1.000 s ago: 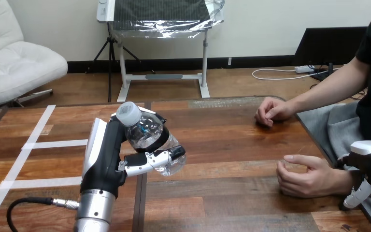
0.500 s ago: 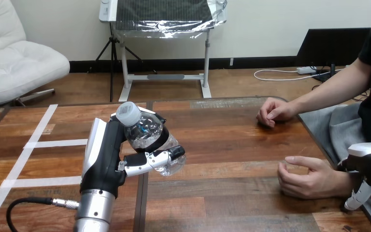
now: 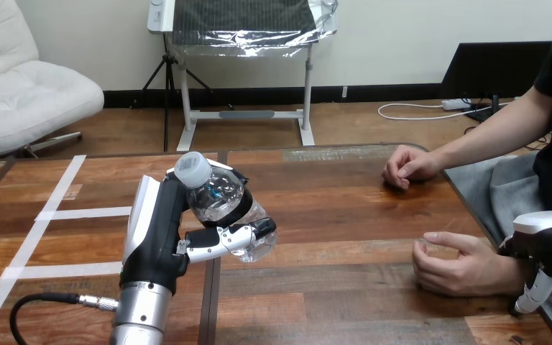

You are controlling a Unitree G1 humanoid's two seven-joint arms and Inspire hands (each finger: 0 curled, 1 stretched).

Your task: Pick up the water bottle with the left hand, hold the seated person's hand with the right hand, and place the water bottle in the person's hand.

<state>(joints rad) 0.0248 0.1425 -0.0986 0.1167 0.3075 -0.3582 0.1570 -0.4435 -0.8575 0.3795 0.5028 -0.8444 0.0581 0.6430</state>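
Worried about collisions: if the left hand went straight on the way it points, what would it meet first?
Likely nothing: the left hand, gripping the water bottle, points forward across bare table.

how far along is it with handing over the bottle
Done: the left hand is curled round the water bottle, holding it tilted. In hand: the right hand sits at the wrist end of the person's nearer hand; whether it grips is unclear. Left: carrying the bottle across and placing it in that hand.
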